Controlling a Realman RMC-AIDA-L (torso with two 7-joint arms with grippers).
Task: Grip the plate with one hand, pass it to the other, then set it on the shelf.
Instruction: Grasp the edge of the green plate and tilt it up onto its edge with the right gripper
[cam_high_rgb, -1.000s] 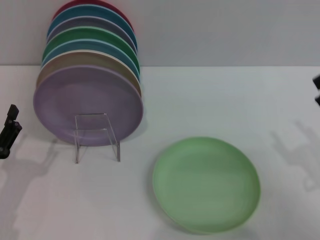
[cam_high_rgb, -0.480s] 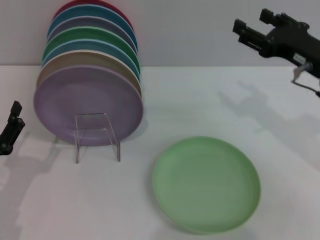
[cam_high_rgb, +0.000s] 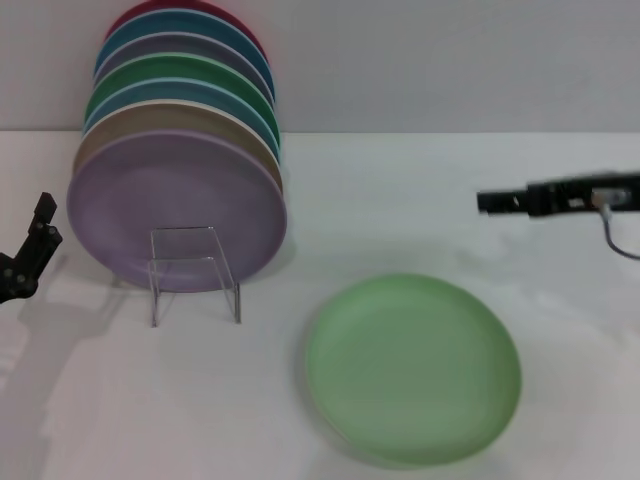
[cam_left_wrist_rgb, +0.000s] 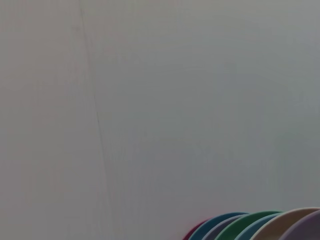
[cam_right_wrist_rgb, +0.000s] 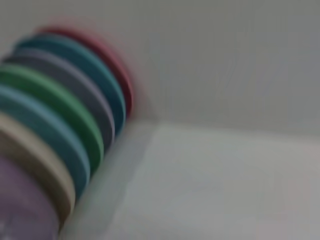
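Pale mint-green plate (cam_high_rgb: 412, 369) lying flat on the white table (cam_high_rgb: 420, 190), low and right of centre, in the same spot as a second ago, untouched. Well apart to its left, thin metal wire shelf (cam_high_rgb: 194, 272) propping the lilac plate (cam_high_rgb: 176, 208) at the front of a leaning row of coloured plates (cam_high_rgb: 180, 90); no room visibly freed there yet.

Right gripper (cam_high_rgb: 497, 201) now reaching in level from the right edge, above and beyond the plate's far rim. Absent from view a second ago, then high near the wall half a second ago, now dropped and turned edge-on. Reads as the start of the approach for the first grip, so the task sits at its very beginning. Seen side-on as a thin dark bar, so cannot tell whether its fingers are spread or closed. Plate clear of those fingers, not between them, no contact.

Left gripper (cam_high_rgb: 30, 256) at the far left edge, shifted slightly, well apart from the plate, beside the row; fingers open
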